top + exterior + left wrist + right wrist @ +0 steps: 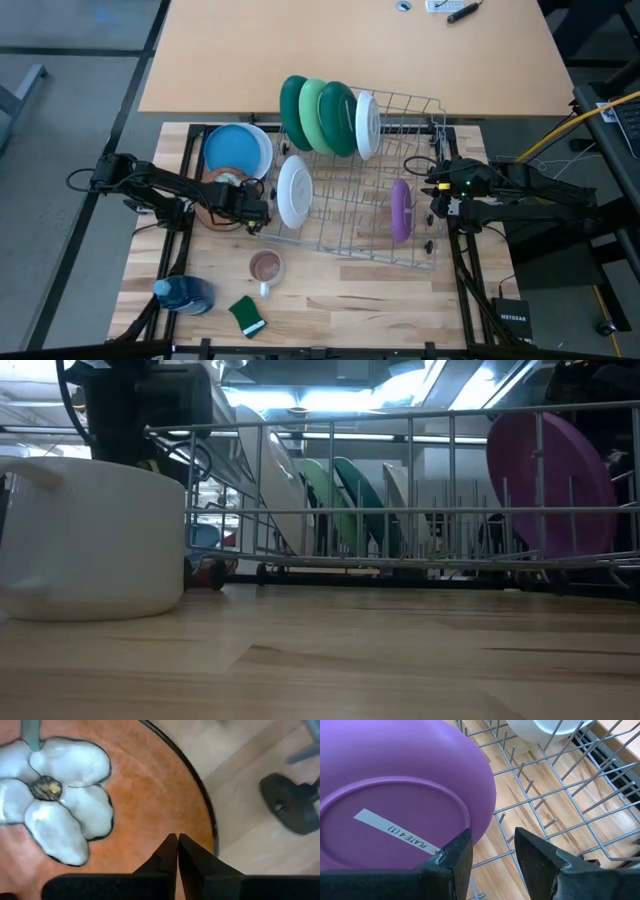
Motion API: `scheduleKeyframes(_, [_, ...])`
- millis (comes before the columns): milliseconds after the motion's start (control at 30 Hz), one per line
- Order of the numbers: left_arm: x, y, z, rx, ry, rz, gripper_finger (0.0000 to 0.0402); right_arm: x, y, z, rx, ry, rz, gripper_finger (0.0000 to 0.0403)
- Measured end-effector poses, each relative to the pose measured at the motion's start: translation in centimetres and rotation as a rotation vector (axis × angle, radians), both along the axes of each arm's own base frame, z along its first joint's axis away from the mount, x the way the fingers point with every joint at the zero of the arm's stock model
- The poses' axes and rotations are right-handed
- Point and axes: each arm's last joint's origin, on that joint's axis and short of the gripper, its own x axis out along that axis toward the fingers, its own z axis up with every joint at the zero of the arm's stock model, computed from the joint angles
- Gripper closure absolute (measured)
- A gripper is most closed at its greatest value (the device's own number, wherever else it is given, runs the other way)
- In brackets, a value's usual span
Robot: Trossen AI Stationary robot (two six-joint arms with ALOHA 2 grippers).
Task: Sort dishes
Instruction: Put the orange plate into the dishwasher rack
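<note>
orange flowered plate (150, 785) under the clenched, empty left gripper (177, 842); right gripper (492, 845) spread beside the purple plate (405, 785)

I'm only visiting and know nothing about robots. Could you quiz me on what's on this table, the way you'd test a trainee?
1. True or false: the purple plate stands on edge in the wire rack.
2. Which gripper has its fingers open? A. the left gripper. B. the right gripper. C. both.
3. Fill in the gap: the orange plate just beyond the left gripper is painted with a white ____.

Key: 1. True. 2. B: its fingers are spread beside the purple plate's rim, while the left gripper's are pressed together. 3. Flower.
</note>
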Motion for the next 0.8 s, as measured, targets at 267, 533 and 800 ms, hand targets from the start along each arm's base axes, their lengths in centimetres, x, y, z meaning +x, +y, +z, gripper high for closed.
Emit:
scheduleKeyframes(267, [-0.1, 0.0, 0.0, 0.000, 0.014, -0.011, 0.0319, 0.0, 0.0, 0.0, 0.002, 0.000, 0.002, 0.0251])
scheduleKeyframes(533, [-0.3, 1.2, 2.7, -0.042, 0.138, 0.041, 0.0271, 0.0, 0.0, 0.0, 0.013, -0.002, 0.011, 0.0251])
scheduleKeyframes(800, [-1.3, 3.4, 5.6, -0.057, 0.290, 0.001, 0.0270, 0.0, 0.1, 0.0, 0.019, -0.003, 0.016, 0.0251])
